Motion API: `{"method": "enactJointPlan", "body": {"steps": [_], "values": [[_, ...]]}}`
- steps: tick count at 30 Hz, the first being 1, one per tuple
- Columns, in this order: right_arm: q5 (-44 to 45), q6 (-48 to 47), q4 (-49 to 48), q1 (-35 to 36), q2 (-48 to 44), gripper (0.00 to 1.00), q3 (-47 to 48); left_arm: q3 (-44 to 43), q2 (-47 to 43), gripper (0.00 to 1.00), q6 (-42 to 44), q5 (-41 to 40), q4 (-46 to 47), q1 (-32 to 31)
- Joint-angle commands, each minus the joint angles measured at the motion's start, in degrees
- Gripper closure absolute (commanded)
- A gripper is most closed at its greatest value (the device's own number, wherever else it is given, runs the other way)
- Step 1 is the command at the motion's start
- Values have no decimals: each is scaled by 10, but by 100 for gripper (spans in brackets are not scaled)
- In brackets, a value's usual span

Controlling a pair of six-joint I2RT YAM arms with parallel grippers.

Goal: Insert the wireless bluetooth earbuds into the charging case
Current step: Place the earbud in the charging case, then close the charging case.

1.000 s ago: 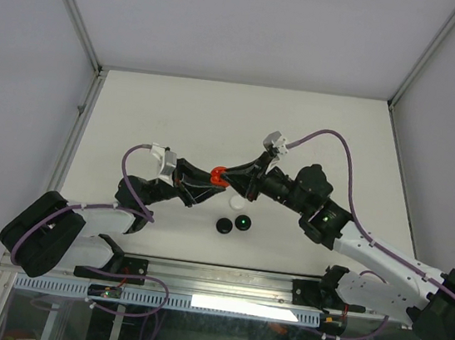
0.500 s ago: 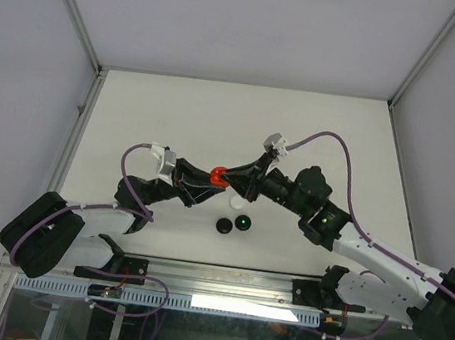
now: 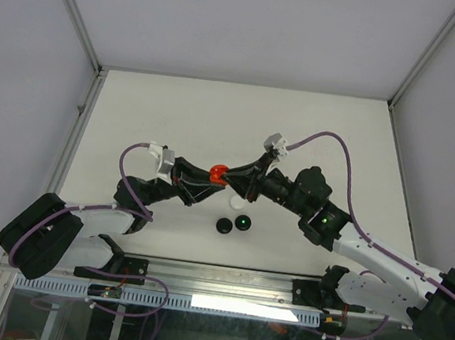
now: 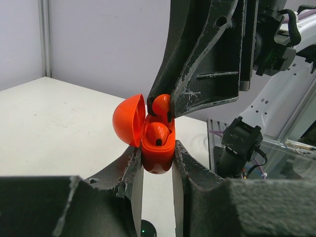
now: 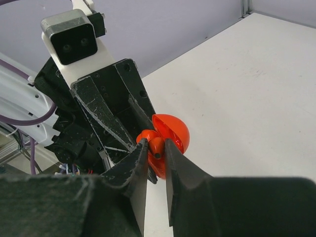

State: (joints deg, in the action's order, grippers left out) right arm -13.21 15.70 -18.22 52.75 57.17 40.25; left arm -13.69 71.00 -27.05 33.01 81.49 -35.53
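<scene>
The red earbud is pinched tight in my right hand, at the mouth of the open red case — a second bud already sits inside. My left hand grasps the case above the counter — two black discs lie nearby.

The top external camera looks steeply down over the whole white table from behind the arm bases. Each wrist camera sits close behind its own jaws, with the left gripper and right gripper facing each other. All three views share the open red charging case, which seems part-hidden from above.
</scene>
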Motion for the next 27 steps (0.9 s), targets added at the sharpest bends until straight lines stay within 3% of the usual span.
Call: {"method": "enactJointPlan", "body": {"steps": [1, 5, 9, 14, 27], "values": [[4, 10, -19, 3, -14, 79, -5, -9, -19, 95, -17, -25, 83, 4], [13, 10, -3, 3, -20, 74, 2, -8, -17, 95, -12, -12, 80, 4], [43, -10, 55, 4, -38, 61, 21, -3, -12, 95, -9, 3, 75, 4], [79, -16, 117, 2, -66, 53, 39, 8, -11, 95, 11, 14, 59, 4], [-18, 54, 171, -14, 4, 27, 118, 5, -16, 94, 31, 67, 16, 4]]}}
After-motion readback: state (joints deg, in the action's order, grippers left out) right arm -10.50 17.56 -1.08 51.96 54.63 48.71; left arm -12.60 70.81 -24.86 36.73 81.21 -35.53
